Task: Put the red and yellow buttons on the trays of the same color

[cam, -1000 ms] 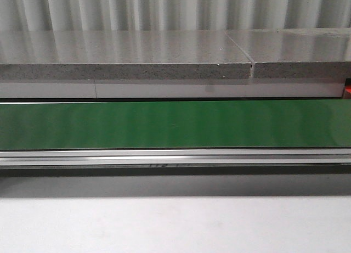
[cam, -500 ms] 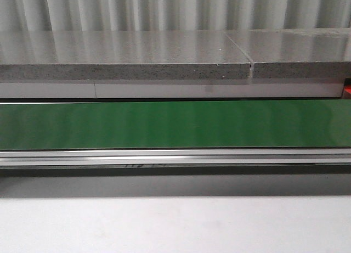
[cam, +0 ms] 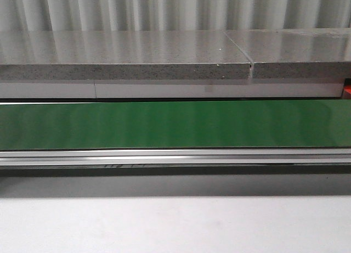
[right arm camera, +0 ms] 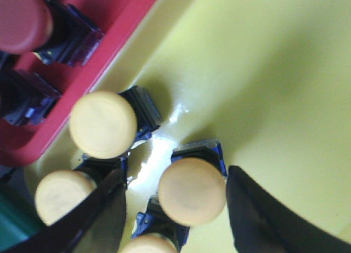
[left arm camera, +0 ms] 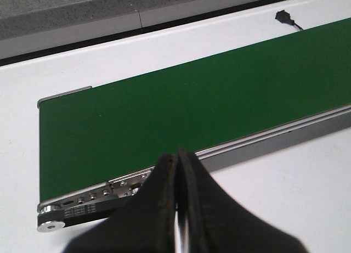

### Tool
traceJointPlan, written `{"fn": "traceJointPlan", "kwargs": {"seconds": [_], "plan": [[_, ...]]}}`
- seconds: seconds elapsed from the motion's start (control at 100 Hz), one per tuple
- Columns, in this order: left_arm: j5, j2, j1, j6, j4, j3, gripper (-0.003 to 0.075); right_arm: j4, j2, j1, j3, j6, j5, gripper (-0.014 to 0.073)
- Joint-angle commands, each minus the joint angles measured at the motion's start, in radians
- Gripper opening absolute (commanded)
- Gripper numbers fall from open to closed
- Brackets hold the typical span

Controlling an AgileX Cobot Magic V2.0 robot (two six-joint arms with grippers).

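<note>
In the right wrist view, my right gripper [right arm camera: 175, 179] is open just above the yellow tray [right arm camera: 263, 72]. A yellow button [right arm camera: 192, 191] on a blue-black body sits between its fingers, with a gap on each side. Several other yellow buttons stand close by in the tray, one of them [right arm camera: 103, 124] near the rim. The red tray [right arm camera: 126, 22] adjoins it and holds a red button [right arm camera: 22, 17]. My left gripper [left arm camera: 176, 170] is shut on nothing, above the white table beside the belt's end. The front view shows no buttons, trays or grippers.
A green conveyor belt [cam: 175, 124] runs across the front view, with a metal rail [cam: 175, 156] along its near side and a grey stone ledge [cam: 126, 55] behind it. The belt's end roller [left arm camera: 52, 223] lies close to my left gripper. White table [left arm camera: 285, 192] surrounds it.
A small marking under the belt's near rail has shifted left across the front view. Nothing else differs.
</note>
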Motion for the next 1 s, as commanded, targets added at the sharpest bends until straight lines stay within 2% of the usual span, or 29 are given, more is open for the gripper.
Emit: {"fn": "traceJointPlan", "kwargs": {"seconds": [0.0,0.12,0.19,0.29,0.45,0.57,0.66,0.99], "plan": [[-0.065,0.002,-0.008,-0.003,-0.024,-0.027,-0.0020,-0.007,-0.083,0.001,-0.025,-0.001,-0.009,0.0422],[-0.065,0.002,-0.008,-0.003,-0.024,-0.027,-0.0020,-0.009,-0.150,0.014,-0.025,-0.005,-0.005,0.0419],[-0.065,0.002,-0.008,-0.003,-0.024,-0.027,-0.0020,-0.011,-0.187,0.036,-0.025,-0.011,-0.004,0.0386],[-0.065,0.002,-0.008,-0.003,-0.024,-0.027,-0.0020,-0.011,-0.235,0.087,-0.025,-0.011,0.004,0.0255],[-0.065,0.002,-0.008,-0.003,-0.024,-0.027,-0.0020,-0.013,-0.296,0.232,-0.025,-0.039,0.004,0.0025],[-0.065,0.002,-0.008,-0.003,-0.024,-0.027,-0.0020,-0.013,-0.328,0.351,-0.025,-0.047,-0.014,-0.0075],[-0.065,0.002,-0.008,-0.003,-0.024,-0.027,-0.0020,-0.012,-0.342,0.434,-0.025,-0.047,-0.034,-0.0103],[-0.065,0.002,-0.008,-0.003,-0.024,-0.027,-0.0020,-0.012,-0.390,0.688,-0.025,-0.061,-0.074,-0.0102]]}}
